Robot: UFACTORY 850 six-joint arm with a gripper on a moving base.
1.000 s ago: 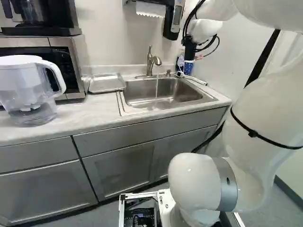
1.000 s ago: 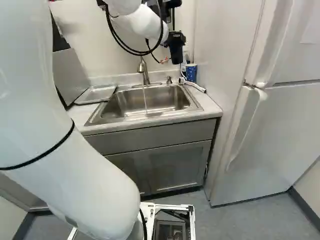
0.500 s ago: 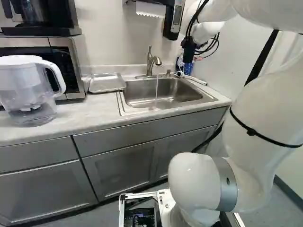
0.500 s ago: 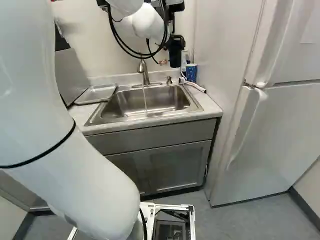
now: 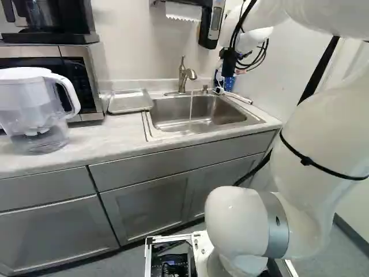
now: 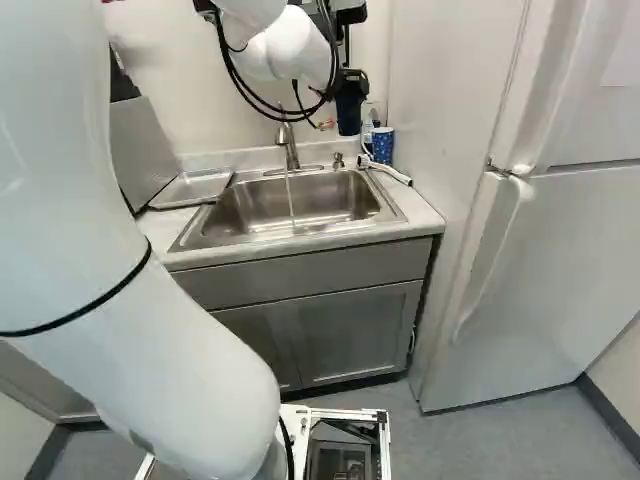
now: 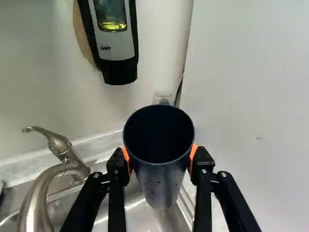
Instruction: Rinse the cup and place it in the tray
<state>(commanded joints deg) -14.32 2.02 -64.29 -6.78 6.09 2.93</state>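
Cup: we have the dark cup (image 7: 161,179) in our gripper (image 6: 352,88), its mouth facing the wrist camera.
Jaws: clenched on the cup from 2 sides, orange pads (image 7: 193,157) touching it.
Tap: beside the cup, apart from it; water (image 5: 191,107) runs from the tap (image 5: 183,78) into the sink (image 6: 350,195).
Spotted cup: we see the blue cup (image 6: 382,146) behind the sink's right corner.
Tray: metal, on the counter (image 5: 109,135), left of the sink; we see the tray (image 5: 130,101) apart from our cup.
Pitcher: the clear pitcher (image 5: 34,109) stands at the left base view's left.
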